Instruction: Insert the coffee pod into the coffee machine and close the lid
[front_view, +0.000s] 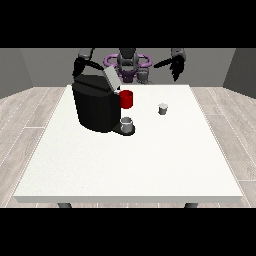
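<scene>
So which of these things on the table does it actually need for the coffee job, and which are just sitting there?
Needed:
- coffee machine, lid raised
- coffee pod, standing alone on the table
- red pod holder on the machine

Just there:
- grey cup on the machine's base

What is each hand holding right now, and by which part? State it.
Nothing. The hand at the view's right hangs in the air; the coffee pod sits untouched on the table.
</scene>
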